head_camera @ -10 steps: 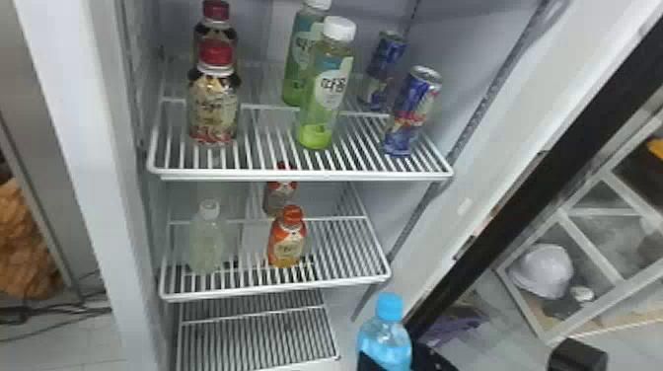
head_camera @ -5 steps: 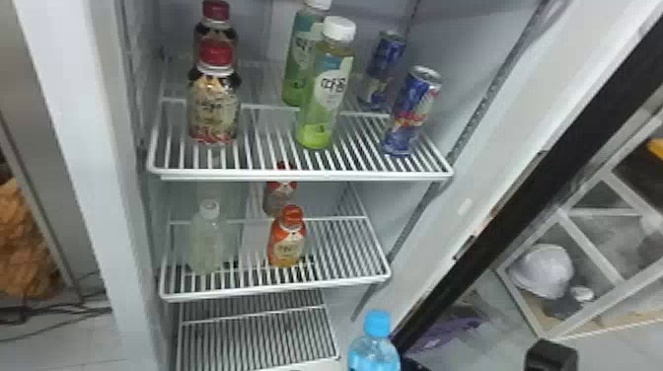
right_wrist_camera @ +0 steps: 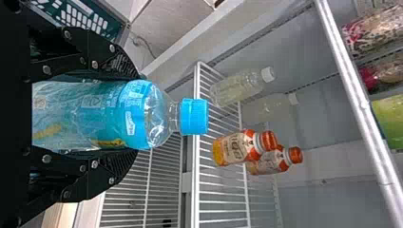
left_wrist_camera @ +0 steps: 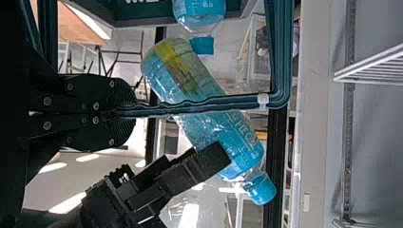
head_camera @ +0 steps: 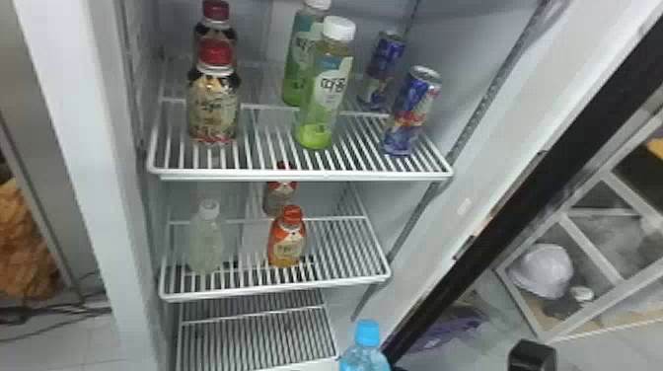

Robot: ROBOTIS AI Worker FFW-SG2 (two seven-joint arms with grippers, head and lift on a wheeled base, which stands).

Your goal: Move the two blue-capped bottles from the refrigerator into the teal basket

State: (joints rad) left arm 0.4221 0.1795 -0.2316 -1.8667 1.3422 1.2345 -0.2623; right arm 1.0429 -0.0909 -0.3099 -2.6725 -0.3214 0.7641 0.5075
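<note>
Two red-capped bottles (head_camera: 213, 106) stand one behind the other on the top wire shelf (head_camera: 306, 175) of an open refrigerator (head_camera: 64, 98), upper left, alongside two white-capped green bottles (head_camera: 323, 101) at upper center and two blue cans (head_camera: 412, 116). Below, a pale white-capped bottle (head_camera: 207, 241) shares the middle shelf (head_camera: 276, 289) with two orange-capped bottles (head_camera: 287, 244). A blue-capped bottle (head_camera: 366, 348) rises from the bottom edge, right of center; a white helmet (head_camera: 542, 271) sits in a rack (head_camera: 592, 244), lower right.

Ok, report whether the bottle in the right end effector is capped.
Capped: a blue cap sits on the neck of the bottle held by the right end effector.
</note>
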